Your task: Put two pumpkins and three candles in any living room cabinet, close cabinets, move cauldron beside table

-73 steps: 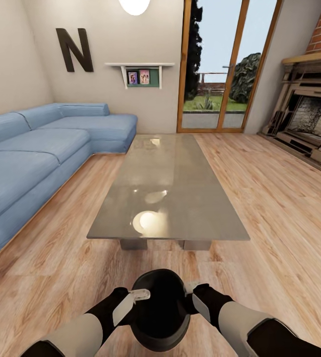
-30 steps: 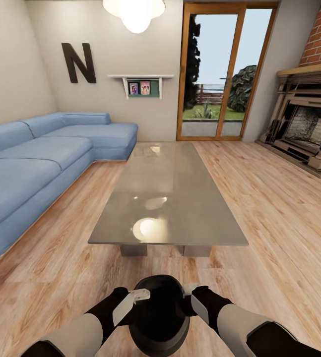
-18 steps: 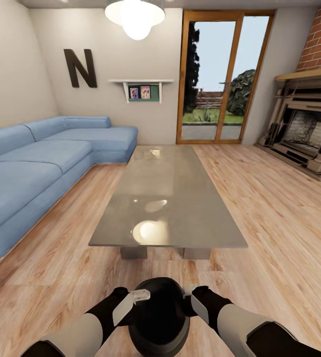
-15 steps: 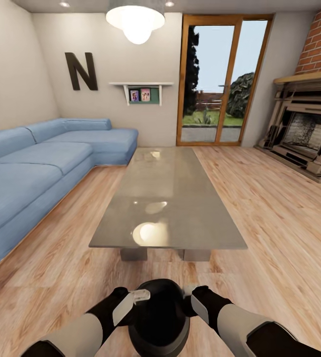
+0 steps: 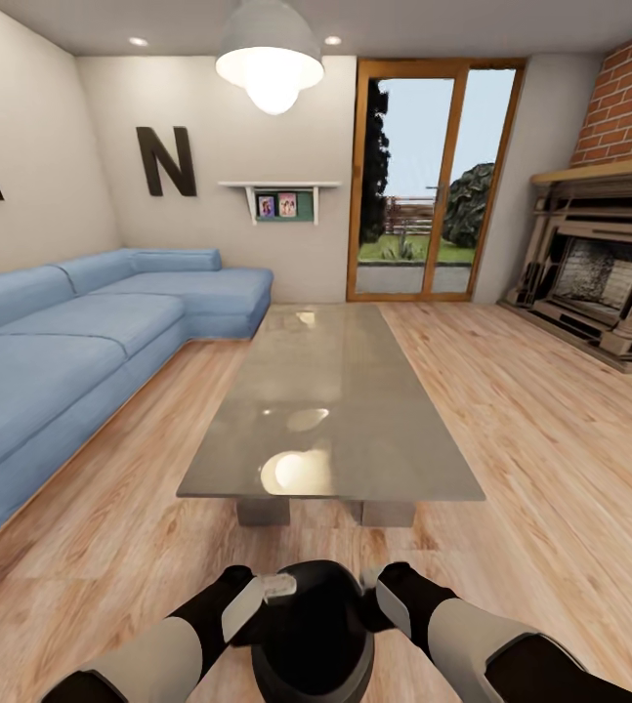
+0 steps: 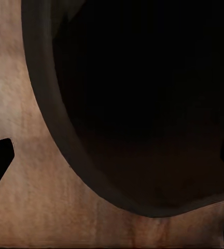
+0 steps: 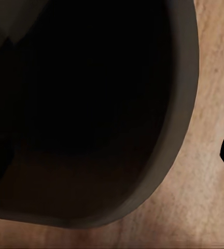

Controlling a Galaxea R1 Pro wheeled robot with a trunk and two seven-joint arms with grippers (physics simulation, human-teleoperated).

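Meanwhile the view has tilted up; both pincers, left pincer and right pincer, stay clamped on the cauldron, low above the floor, short of the table.

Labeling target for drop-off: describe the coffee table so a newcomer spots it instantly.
Start at the long blue sectional sofa along the left wall. Beside it, mid-room on the wood floor, stands the long, low rectangular coffee table. Its glossy grey top mirrors the white pendant lamp, unlike anything else nearby.

the cauldron hides both claw tips, and the sofa is cut off at the edge
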